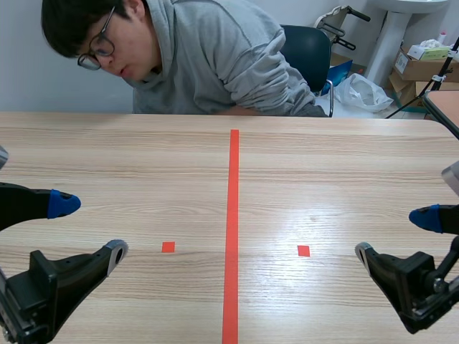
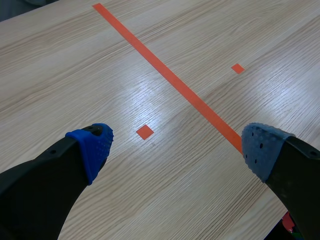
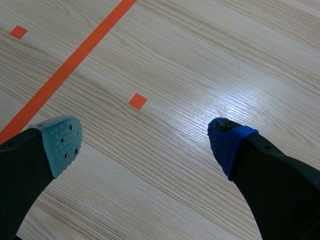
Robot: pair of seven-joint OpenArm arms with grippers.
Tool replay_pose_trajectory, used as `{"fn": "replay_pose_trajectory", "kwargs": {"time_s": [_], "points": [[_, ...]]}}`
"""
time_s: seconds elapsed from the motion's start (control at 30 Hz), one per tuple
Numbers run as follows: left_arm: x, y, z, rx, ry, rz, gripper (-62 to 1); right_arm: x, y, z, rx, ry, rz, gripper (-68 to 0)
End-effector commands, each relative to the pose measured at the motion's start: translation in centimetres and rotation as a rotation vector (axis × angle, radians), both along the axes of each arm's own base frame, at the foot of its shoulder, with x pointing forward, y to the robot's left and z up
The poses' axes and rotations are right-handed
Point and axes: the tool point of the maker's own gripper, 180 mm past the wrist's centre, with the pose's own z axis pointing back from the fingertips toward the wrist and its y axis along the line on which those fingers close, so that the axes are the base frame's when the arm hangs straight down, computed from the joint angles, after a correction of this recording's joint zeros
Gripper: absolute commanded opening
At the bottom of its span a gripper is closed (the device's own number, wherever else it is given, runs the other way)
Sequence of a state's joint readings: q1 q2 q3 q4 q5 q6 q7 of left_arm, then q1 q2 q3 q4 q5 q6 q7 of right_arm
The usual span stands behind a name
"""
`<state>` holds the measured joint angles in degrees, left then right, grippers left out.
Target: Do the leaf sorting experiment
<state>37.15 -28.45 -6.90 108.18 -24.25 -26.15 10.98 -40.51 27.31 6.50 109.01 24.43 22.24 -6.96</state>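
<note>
Two grippers well above the table [image 1: 323, 165]: left gripper [image 1: 90, 228] and right gripper [image 1: 395, 235], fingers spread wide, holding nothing. Scene view alone shows a person [image 1: 208, 57] leaning at the far edge, with cardboard boxes [image 1: 416, 72] behind.

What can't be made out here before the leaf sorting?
- Leaves: none in any view; whereabouts unknown.
- Person's hands: scene view, hidden behind the table's far edge.
- Red thing: left wrist view, cut off by the picture edge and the left gripper's finger.
- Boxes: scene view, print too small to read.
</note>
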Motion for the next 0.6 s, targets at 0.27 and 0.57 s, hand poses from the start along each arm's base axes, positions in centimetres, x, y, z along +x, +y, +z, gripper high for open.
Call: {"fn": "replay_pose_trajectory", "kwargs": {"time_s": [0.27,0.57], "points": [[0.08,-0.26,0.49,-0.014,-0.014,-0.005,-6.1,0.86,-0.3,0.92,-0.002,-0.038,-0.002,-16.3],[0.08,-0.26,0.49,-0.014,-0.015,-0.006,-6.1,0.94,-0.3,0.99,-0.002,-0.042,-0.002,-16.3]]}}
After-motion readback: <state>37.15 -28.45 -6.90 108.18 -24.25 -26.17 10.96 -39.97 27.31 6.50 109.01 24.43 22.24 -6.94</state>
